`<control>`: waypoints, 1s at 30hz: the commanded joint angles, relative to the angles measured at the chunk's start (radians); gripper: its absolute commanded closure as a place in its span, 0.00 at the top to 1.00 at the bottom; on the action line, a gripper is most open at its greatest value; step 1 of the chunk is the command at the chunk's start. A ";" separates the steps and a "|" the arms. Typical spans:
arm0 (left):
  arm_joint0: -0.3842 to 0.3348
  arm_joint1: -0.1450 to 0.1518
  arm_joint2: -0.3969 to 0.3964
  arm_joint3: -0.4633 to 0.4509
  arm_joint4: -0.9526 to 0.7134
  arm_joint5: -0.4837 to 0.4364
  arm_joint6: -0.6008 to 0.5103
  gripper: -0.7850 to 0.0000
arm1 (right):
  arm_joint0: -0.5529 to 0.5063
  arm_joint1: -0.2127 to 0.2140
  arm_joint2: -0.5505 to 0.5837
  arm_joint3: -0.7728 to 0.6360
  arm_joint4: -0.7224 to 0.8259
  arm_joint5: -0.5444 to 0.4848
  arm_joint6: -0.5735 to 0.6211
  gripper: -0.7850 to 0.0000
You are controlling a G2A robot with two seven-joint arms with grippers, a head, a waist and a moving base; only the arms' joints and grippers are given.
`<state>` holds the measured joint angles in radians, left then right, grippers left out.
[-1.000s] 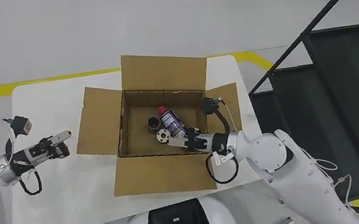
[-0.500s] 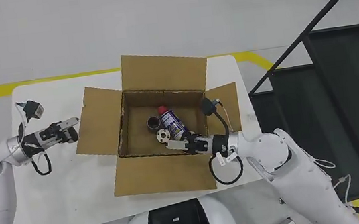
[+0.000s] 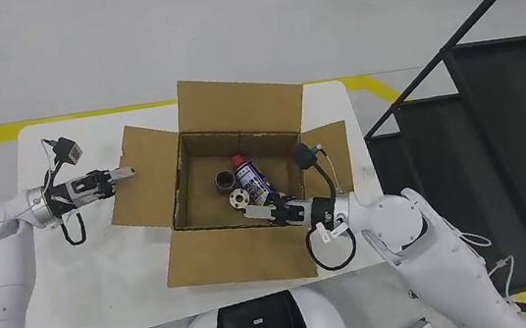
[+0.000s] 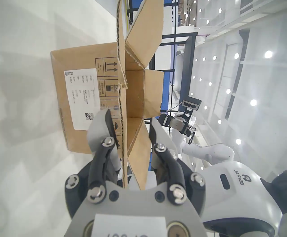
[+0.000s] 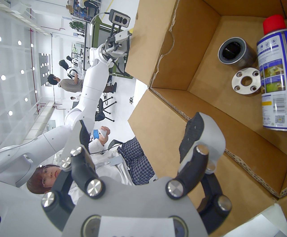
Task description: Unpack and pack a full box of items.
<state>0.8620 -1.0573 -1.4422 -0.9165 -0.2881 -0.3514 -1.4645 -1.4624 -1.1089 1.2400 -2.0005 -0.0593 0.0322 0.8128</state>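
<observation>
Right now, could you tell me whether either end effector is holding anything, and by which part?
Nothing is held. The left end effector is open, straddling the edge of the side flap. The right end effector is open over the near flap's fold.

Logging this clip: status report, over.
Left gripper open, astride side flap of box. Right gripper open at near flap. Spray can, metal ring, metal sleeve inside. Nothing blocking.
</observation>
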 commanded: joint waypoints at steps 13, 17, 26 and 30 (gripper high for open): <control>0.104 0.034 -0.069 -0.081 -0.029 -0.012 0.070 0.00 | 0.000 0.000 0.000 0.000 0.000 0.000 0.000 1.00; 0.200 0.050 -0.133 -0.164 -0.047 -0.002 0.122 0.00 | 0.000 0.000 0.000 0.000 0.000 0.000 0.000 1.00; 0.419 0.068 -0.237 -0.353 -0.113 0.039 0.219 0.00 | 0.000 0.000 0.000 0.000 0.000 0.000 0.000 1.00; 0.458 0.073 -0.263 -0.388 -0.146 0.057 0.236 1.00 | 0.000 0.000 0.000 0.000 0.000 0.000 0.000 1.00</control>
<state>1.3142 -0.9859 -1.6980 -1.3000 -0.4252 -0.3002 -1.2344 -1.4624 -1.1089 1.2400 -2.0005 -0.0593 0.0322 0.8128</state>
